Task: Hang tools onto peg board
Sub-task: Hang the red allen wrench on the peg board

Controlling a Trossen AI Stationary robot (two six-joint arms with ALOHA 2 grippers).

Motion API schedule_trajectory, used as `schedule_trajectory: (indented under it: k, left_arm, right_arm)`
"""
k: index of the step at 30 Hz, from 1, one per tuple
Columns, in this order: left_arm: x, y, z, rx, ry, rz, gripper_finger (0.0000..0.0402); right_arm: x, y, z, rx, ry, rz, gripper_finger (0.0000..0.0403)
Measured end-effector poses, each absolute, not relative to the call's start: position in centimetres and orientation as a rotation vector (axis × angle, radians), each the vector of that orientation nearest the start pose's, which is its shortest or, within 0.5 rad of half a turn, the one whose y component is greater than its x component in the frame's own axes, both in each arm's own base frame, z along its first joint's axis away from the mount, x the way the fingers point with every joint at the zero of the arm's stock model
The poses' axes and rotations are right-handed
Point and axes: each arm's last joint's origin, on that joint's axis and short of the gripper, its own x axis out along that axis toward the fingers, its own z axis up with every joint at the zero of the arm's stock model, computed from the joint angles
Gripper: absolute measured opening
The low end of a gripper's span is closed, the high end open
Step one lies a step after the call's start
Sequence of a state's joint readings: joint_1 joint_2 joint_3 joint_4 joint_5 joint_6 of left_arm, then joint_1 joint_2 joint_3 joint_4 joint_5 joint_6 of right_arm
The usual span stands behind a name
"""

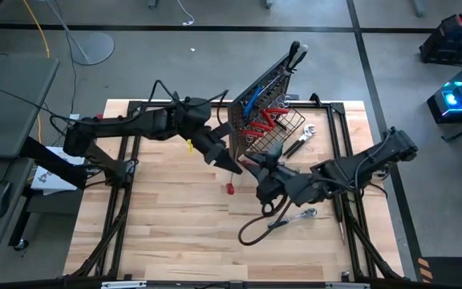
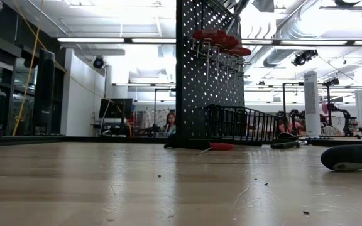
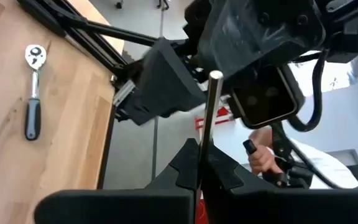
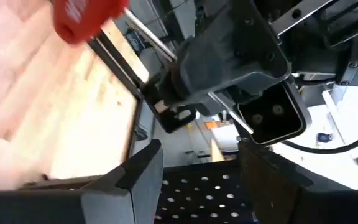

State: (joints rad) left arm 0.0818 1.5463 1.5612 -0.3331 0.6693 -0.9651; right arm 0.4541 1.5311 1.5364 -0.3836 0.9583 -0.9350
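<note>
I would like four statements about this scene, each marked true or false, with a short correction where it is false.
1. The left gripper is shut on the metal shaft of a red-handled screwdriver. True.
2. The right gripper is shut on that screwdriver. False: its fingers stand open, with the peg board showing between them.
3. A chrome ratchet lies on the table, near the right arm. True.
4. No tools hang on the peg board yet. False: several red-handled screwdrivers already hang near its top.
</note>
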Motion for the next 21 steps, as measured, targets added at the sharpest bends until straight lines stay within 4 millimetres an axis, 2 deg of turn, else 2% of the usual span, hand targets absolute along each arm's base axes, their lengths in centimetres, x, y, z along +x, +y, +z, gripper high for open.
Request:
schedule_trajectory:
  k: [9, 15, 21]
  left_arm:
    - [34.5, 0.5, 40.2, -1.103, 0.563, -0.327, 0.0000]
    - [35.3, 0.1, 39.2, -1.174, 0.609, -0.298, 0.0000]
    - [35.9, -0.5, 38.7, -1.218, 0.638, -0.293, 0.0000]
  right_arm:
    - [31.2, 12.4, 40.1, -1.274, 0.500, -0.304, 0.0199]
    - [31.6, 12.1, 40.2, -1.332, 0.477, -0.238, 0.0198]
    - [31.8, 11.7, 40.0, -1.349, 0.473, -0.182, 0.0158]
